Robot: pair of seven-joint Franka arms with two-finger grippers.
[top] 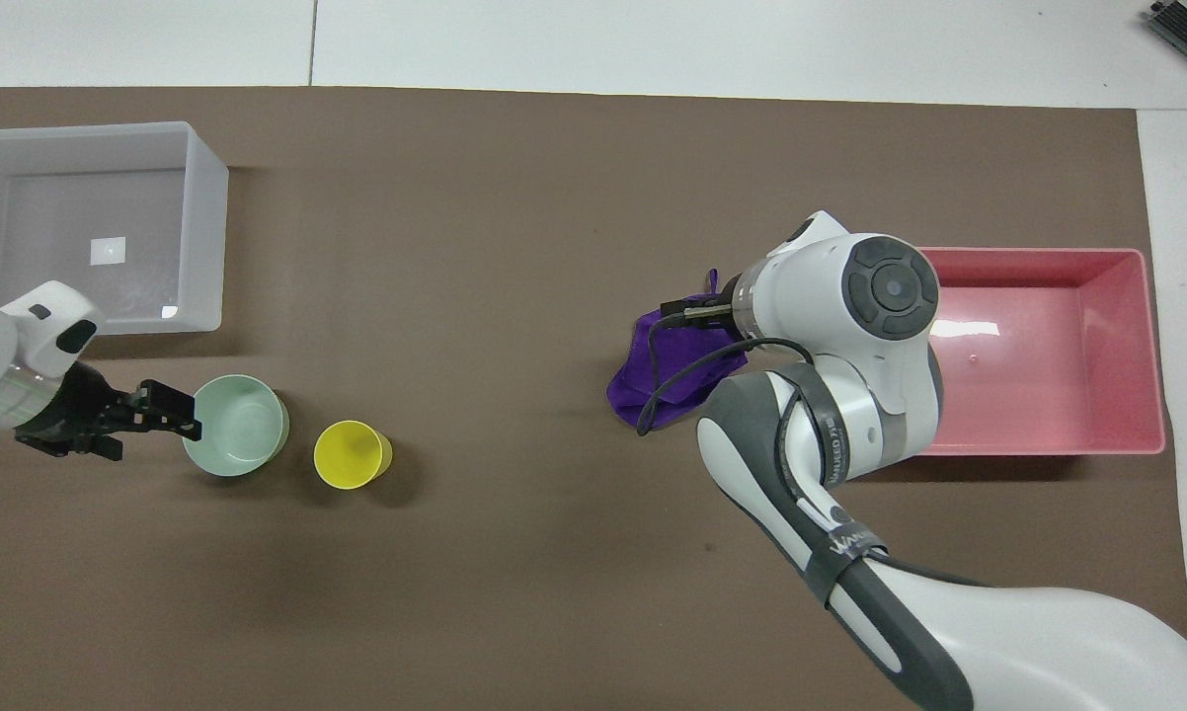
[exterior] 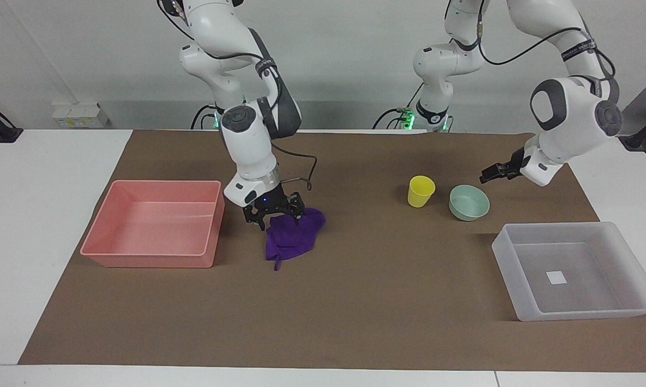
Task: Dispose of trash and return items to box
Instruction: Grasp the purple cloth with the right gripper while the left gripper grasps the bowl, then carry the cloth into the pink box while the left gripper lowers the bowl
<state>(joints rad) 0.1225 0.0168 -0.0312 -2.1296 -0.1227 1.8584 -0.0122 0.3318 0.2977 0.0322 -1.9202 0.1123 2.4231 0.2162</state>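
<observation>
The purple cloth (exterior: 296,236) lies bunched on the brown mat beside the pink bin; it also shows in the overhead view (top: 653,385). My right gripper (exterior: 273,216) is open and over the cloth's end farther from the robots, fingertips well above the fabric. In the overhead view the right arm partly hides that gripper. The yellow cup (exterior: 421,191) stands upright beside the mint-green bowl (exterior: 469,202). My left gripper (exterior: 488,175) is open well above the mat, beside the bowl's rim (top: 235,425), apart from it. The translucent box (exterior: 522,258) holds only its white square.
The pink bin (exterior: 156,252) stands toward the right arm's end of the table with nothing in it. The box (top: 203,227) stands toward the left arm's end, farther from the robots than the bowl and cup (top: 353,454). A brown mat (exterior: 382,312) covers the table.
</observation>
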